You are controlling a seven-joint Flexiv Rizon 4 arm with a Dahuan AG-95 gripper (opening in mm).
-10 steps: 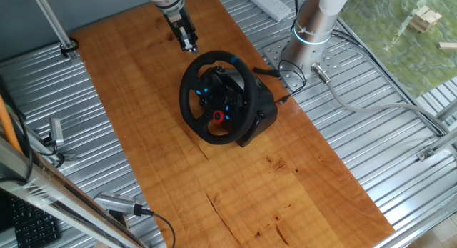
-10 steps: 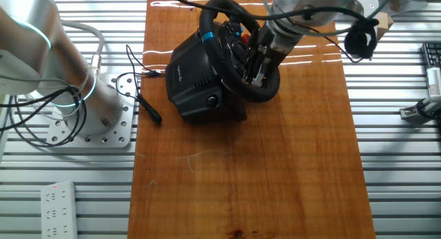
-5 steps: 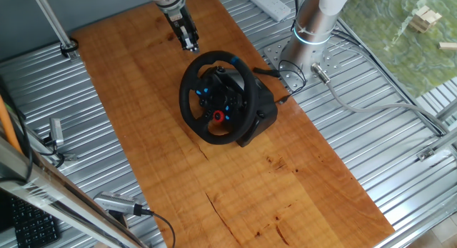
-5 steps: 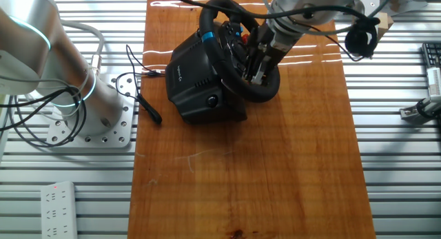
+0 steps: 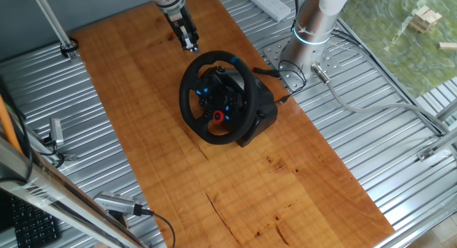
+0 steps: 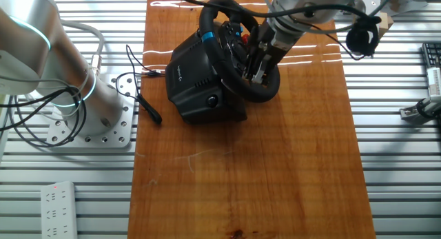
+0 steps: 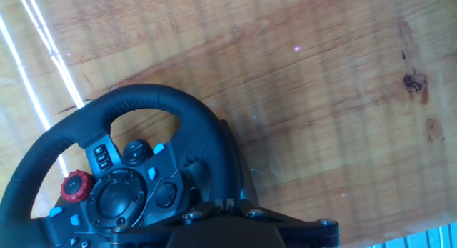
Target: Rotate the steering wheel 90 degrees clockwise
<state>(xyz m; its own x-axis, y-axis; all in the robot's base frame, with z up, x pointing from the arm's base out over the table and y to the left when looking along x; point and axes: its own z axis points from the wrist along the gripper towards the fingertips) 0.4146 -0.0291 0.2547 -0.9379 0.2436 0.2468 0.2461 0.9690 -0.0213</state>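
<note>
The black steering wheel (image 5: 190, 98) stands tilted on its black base (image 5: 263, 113) in the middle of the wooden board. Its hub has blue-lit buttons and a red round button (image 5: 218, 116) at the lower side. It also shows in the other fixed view (image 6: 262, 91) and in the hand view (image 7: 143, 101), with the red button (image 7: 74, 186) at the left. My gripper (image 5: 190, 45) hangs just beyond the rim's far upper-left edge, fingers pointing down and close together, holding nothing. In the other fixed view my gripper (image 6: 257, 75) overlaps the rim. In the hand view its tips (image 7: 227, 203) sit pressed together.
The arm's base (image 5: 314, 23) is bolted to the slatted metal table right of the board (image 5: 136, 112). A black cable (image 6: 148, 108) runs from the wheel's base. A white power strip (image 5: 268, 1) lies at the far edge. A keyboard (image 5: 28, 219) sits at the lower left.
My gripper has risen very slightly. The wheel has not turned.
</note>
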